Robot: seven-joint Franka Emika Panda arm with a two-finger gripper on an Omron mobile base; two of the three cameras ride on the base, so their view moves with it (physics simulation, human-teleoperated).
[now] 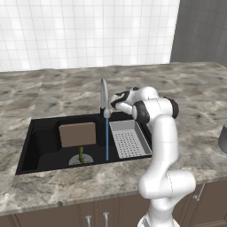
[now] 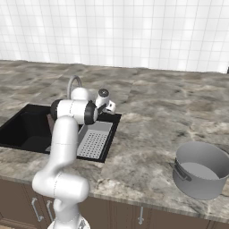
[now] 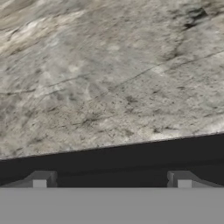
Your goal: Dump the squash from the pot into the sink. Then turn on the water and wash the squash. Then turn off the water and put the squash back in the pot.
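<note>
Simulated kitchen, marble-look counter (image 1: 44,88) w/ black sink (image 1: 40,133) sunk near its front edge. Water on: thin blue stream (image 1: 107,139) falling from curved faucet (image 1: 104,95) at sink's back rim down to basin floor, landing just right of drain (image 1: 80,160). Squash (image 1: 81,154) at drain, near sink's front edge, beside the stream but apparently not under it; risk: barely rinsed unless moved into the flow. Small, elongated, yellow-green, standing nearly upright on the grey drain disc, far smaller than anything around it; likely slippery when wet and hard to pinch, so could squirt out of a narrow grip or roll once nudged. Brown block (image 1: 77,134) w/in basin toward back wall, grey perforated strainer tray (image 1: 128,138) filling sink's right side; both could obstruct a reach to the drain. Gripper (image 1: 116,101) up by faucet base at sink's back rim, wrist bent over; in hand view, two light grey fingertips (image 3: 41,179) set wide apart, nothing between them, so released and empty, looking across counter w/ sink's dark edge below. Other risks, judged: bumping the spout and swinging the stream away, or leaving water running too long before shutoff. Pot (image 2: 201,170) grey brushed metal, side handle visible, empty, on counter near its front edge, well right of sink in right base view; long carry back, so a dropped squash could land on counter or floor.
</note>
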